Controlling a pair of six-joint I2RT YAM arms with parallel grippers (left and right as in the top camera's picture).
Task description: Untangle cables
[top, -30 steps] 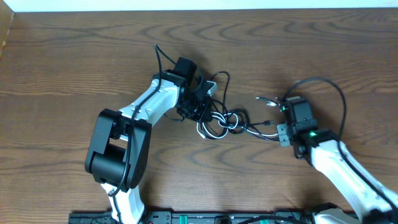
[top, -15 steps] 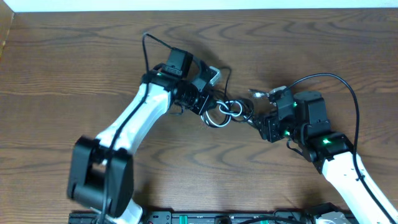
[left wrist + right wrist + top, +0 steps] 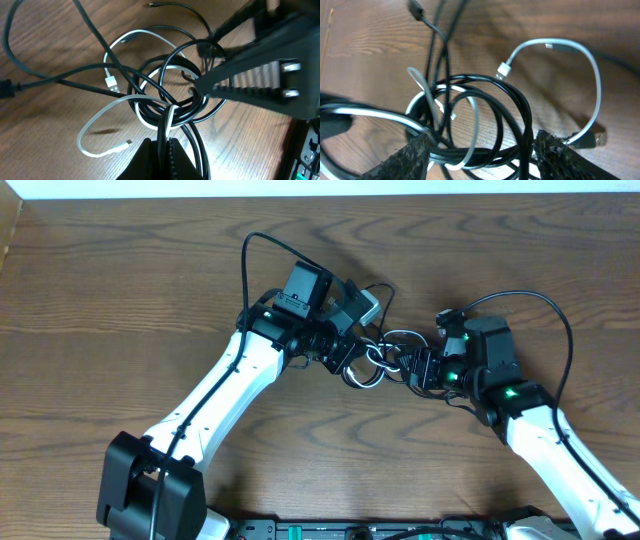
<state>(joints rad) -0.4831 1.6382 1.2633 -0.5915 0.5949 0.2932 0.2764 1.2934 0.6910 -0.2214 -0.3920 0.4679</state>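
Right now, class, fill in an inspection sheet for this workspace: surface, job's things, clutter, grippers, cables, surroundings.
Surface: wooden table, dark brown grain.
Job's things: cables, several black plus one white cable, knotted in one coiled bundle between the two arms.
Clutter: nothing seen.
Grippers: left gripper shut on strands of the bundle; right gripper open, a finger on either side of the coil.
Cables: a thick black arm wire loops off the right arm; another loops off the left.
Surroundings: pale strip along the far edge; dark rail at the near edge.
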